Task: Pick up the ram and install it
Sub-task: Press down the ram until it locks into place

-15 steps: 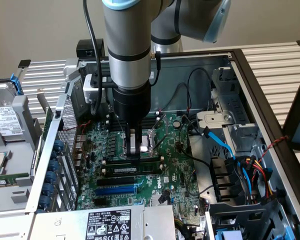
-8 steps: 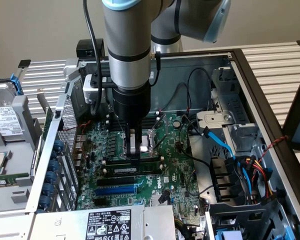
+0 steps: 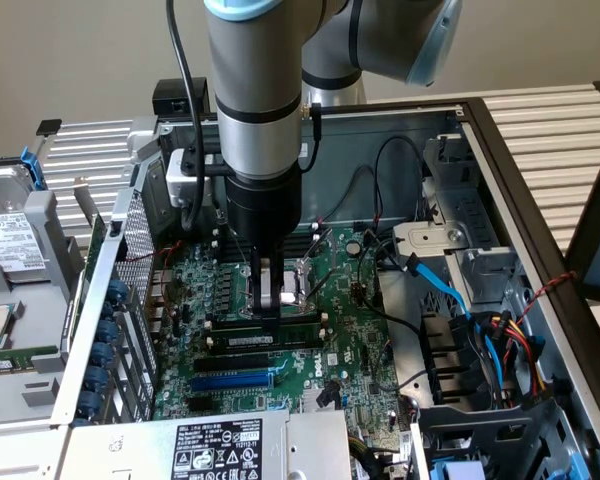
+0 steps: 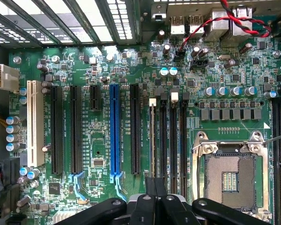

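One ram (image 4: 153, 140), one blue slot (image 4: 114, 131), one CPU socket (image 4: 229, 180).

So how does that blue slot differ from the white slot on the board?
The blue slot is narrower; the white slot is wider. The blue slot sits among the black slots, while the white slot lies out by the board's edge. Both are long, empty and run parallel.

Silver-grey arm (image 3: 252, 90) with pale-blue joint caps, black cable, black wrist.
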`<state>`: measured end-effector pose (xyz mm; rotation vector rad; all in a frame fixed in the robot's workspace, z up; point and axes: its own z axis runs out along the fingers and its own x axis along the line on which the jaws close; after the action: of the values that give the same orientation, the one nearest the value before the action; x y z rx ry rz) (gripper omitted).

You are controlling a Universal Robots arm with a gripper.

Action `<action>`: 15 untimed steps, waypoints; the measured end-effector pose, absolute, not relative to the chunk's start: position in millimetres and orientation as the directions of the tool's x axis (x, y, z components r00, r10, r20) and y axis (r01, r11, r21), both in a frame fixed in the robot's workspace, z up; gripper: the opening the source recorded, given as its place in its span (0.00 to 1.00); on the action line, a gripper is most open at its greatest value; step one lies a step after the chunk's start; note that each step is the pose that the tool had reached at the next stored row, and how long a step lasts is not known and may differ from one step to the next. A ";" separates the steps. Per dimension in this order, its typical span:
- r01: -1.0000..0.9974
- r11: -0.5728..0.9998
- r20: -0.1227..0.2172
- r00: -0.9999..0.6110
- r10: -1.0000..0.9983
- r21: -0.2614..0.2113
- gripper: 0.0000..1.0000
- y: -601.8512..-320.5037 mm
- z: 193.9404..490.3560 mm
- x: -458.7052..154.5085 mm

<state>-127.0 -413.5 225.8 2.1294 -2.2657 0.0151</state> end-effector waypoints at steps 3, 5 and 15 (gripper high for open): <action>-0.998 0.062 0.030 -0.062 -0.998 0.015 0.11 -413.5 225.8 -127.0; -0.998 0.062 0.030 -0.062 -0.998 0.015 0.11 -413.5 225.8 -127.0; -0.998 0.062 0.029 -0.062 -0.998 0.015 0.11 -413.4 227.0 -127.0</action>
<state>-127.0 -413.4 227.0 2.1299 -2.2663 0.0148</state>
